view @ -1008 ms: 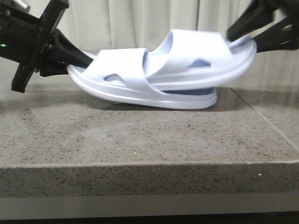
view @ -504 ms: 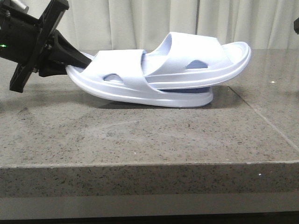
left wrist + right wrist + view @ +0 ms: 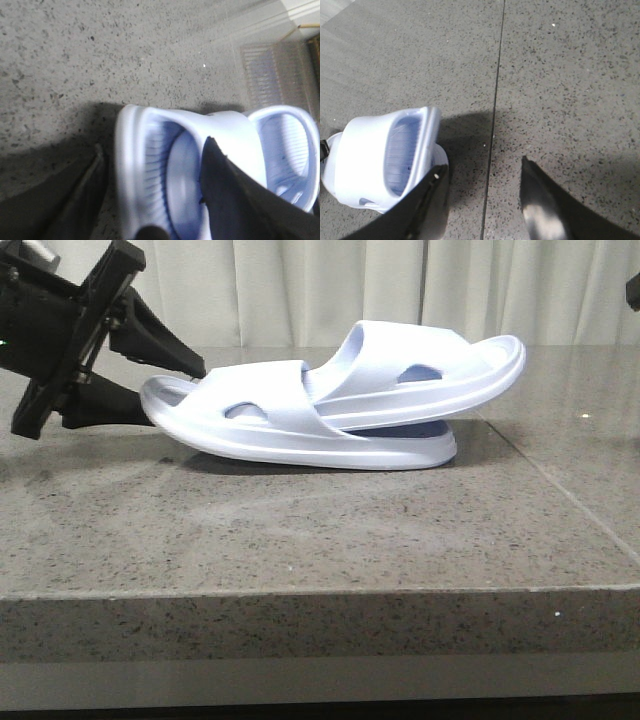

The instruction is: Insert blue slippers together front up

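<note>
The two pale blue slippers lie nested on the grey stone table. The lower slipper (image 3: 300, 435) rests on its sole, its left end still tilted up off the table. The upper slipper (image 3: 430, 370) is pushed through the lower one's strap, its free end tilted up to the right. My left gripper (image 3: 175, 395) is open, one finger above and one below the lower slipper's left end. In the left wrist view (image 3: 152, 150) that end of the lower slipper (image 3: 165, 165) lies between the spread fingers. My right gripper (image 3: 482, 175) is open and empty, beside the upper slipper's raised end (image 3: 385, 155).
The stone table (image 3: 320, 530) has a front edge close to the camera and a seam (image 3: 495, 100) running back at the right. White curtains (image 3: 300, 290) hang behind. A dark bit of the right arm (image 3: 635, 290) shows at the far right edge.
My right gripper let go of the upper slipper and withdrew to the right. My left gripper opened off the lower slipper's end. The nested pair sank slightly onto the table.
</note>
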Action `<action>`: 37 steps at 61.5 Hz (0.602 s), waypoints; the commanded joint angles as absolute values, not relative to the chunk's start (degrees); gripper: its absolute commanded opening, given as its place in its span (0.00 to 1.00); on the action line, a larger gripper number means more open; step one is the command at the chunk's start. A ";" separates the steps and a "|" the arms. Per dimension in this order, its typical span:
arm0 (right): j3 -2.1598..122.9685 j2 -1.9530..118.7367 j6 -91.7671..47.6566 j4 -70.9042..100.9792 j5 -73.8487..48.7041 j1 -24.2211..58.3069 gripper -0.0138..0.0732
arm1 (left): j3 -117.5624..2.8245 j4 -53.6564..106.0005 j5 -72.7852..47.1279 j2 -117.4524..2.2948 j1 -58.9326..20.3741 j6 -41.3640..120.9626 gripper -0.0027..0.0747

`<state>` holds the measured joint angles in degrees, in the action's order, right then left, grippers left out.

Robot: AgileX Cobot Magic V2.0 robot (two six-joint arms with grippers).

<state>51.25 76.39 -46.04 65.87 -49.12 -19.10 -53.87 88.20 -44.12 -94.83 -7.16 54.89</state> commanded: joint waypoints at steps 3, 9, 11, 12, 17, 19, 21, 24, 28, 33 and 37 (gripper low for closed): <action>53.03 72.19 -46.97 67.08 -50.33 -18.28 0.58 | -55.65 83.94 -46.44 -88.82 -4.15 51.23 0.58; 53.03 69.04 -46.92 64.06 -50.13 -16.32 0.58 | -56.16 72.93 -45.85 -84.92 -0.33 45.57 0.58; 53.03 67.63 -46.86 62.89 -50.08 -15.54 0.58 | -56.28 69.34 -45.74 -83.63 0.95 43.55 0.58; 53.03 67.02 -46.87 62.37 -49.99 -14.87 0.58 | -56.43 66.48 -45.74 -82.60 1.46 42.69 0.58; 53.03 62.57 -43.75 57.51 -49.43 -11.37 0.58 | -57.37 53.62 -45.39 -77.79 3.91 36.41 0.58; 53.03 60.73 -42.14 54.72 -49.24 -10.25 0.58 | -57.70 49.86 -45.26 -76.17 4.44 33.98 0.58; 53.03 58.83 -39.80 51.57 -49.02 -8.86 0.58 | -58.14 45.28 -45.85 -74.13 4.73 31.36 0.58; 53.03 56.29 -36.18 46.72 -49.01 -6.76 0.58 | -58.53 40.65 -47.20 -70.64 4.73 28.47 0.58; 53.03 52.71 -30.32 39.80 -49.97 -4.80 0.58 | -58.53 39.86 -49.25 -65.94 4.73 27.88 0.58; 53.03 48.36 -23.79 32.24 -53.29 -4.10 0.58 | -58.53 39.18 -51.23 -60.08 4.49 27.74 0.58; 53.03 45.58 -19.84 27.77 -56.09 -4.10 0.58 | -58.43 35.96 -51.55 -55.17 4.49 25.86 0.58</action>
